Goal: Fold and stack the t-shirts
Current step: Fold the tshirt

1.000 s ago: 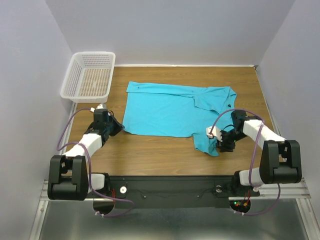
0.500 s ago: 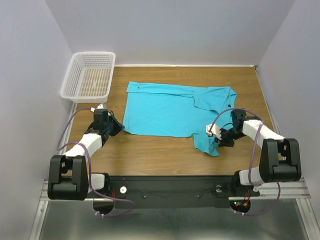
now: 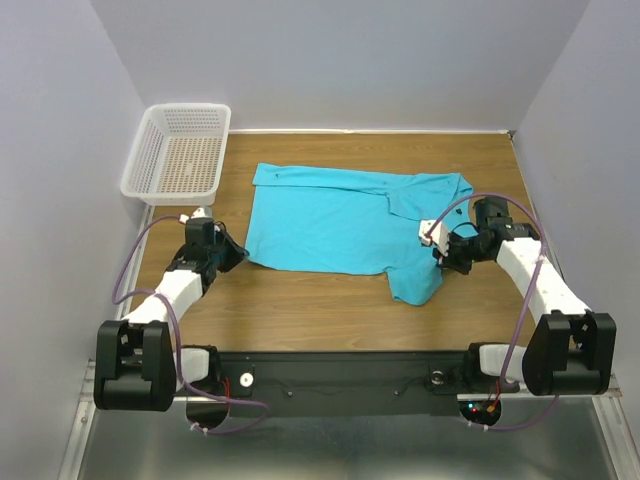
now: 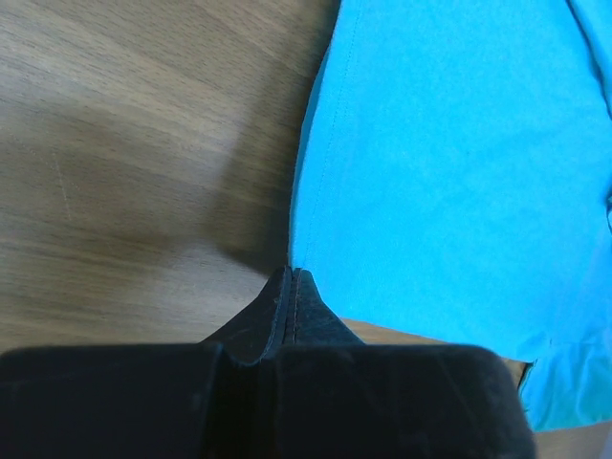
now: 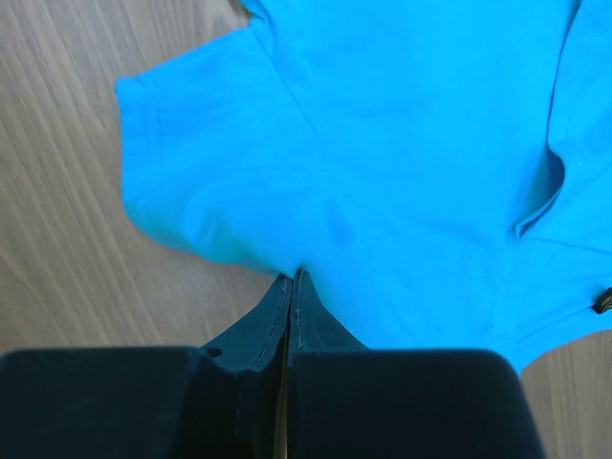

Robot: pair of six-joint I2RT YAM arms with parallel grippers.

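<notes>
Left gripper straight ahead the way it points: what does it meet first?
The t-shirt. The left gripper is shut right at its corner edge, apparently pinching it, so going on pushes into cloth.

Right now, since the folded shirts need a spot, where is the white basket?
Top view: the basket sits at the far-left corner of the table, apart from the t-shirt.

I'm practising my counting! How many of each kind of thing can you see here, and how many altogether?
Turquoise short-sleeved cloth t-shirt: 1
White plastic mesh basket: 1
Black-and-white robot arms: 2
Brown wooden table: 1
Total: 5
</notes>
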